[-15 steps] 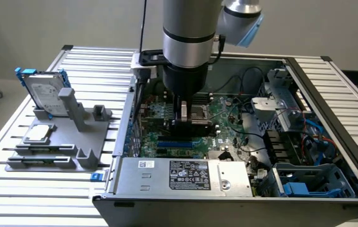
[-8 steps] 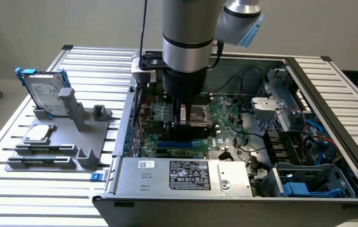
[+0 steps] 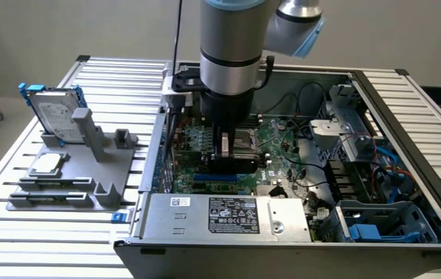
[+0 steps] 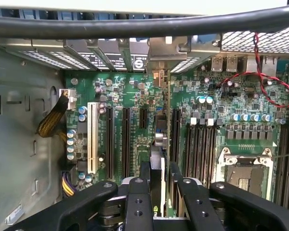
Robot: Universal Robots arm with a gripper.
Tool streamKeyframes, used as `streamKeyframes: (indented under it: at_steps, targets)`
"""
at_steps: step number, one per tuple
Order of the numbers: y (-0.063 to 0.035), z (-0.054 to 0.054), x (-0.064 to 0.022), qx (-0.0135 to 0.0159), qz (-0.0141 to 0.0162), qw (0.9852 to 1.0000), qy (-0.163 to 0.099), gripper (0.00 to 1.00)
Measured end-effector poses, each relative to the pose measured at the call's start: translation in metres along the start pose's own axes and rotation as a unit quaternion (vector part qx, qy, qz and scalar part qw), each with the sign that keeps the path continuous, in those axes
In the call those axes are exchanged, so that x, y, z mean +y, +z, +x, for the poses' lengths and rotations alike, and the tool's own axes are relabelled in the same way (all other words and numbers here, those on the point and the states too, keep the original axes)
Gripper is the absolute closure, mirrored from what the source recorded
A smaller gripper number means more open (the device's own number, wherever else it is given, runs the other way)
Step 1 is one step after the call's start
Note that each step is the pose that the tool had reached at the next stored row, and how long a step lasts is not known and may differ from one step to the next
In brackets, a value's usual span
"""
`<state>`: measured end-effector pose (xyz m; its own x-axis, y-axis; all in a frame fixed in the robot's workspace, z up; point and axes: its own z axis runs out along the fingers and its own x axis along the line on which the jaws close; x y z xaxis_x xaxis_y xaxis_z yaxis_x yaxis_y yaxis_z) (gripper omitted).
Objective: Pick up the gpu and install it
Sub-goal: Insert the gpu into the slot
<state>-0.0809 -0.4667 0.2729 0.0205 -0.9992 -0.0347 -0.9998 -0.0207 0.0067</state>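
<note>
1. Frame left, ext. view: hard drive upright in grey holder, outside the case. Not task items.
2. Frame centre: arm stands vertical inside the case. Gripper is low over the motherboard, well apart from the holder.
3. Grip: jaws fairly narrow, closed on the gpu, one of the fingers per face. Card hangs on edge directly beneath the gripper, bracket end toward the rear slot covers.
4. Key relation: card long axis runs parallel w/ the black expansion slots, and its lower edge sits approx. in line w/ one of them. Whether the edge connector has entered a slot: cannot tell.
5. Frame right: blue drive caddy, well apart from the gripper.
</note>
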Motion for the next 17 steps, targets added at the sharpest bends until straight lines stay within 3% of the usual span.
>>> streamKeyframes:
  at_steps: [10,15,17]
  targets:
    - [0.0046,0.0001,0.0000,0.0001,-0.0014,1.0000,0.000,0.73]
    - [0.0056,0.0002,0.0000,0.0000,-0.0115,0.9999,0.000,0.73]
    - [0.0060,0.0002,0.0000,0.0000,-0.0130,0.9999,0.001,0.73]
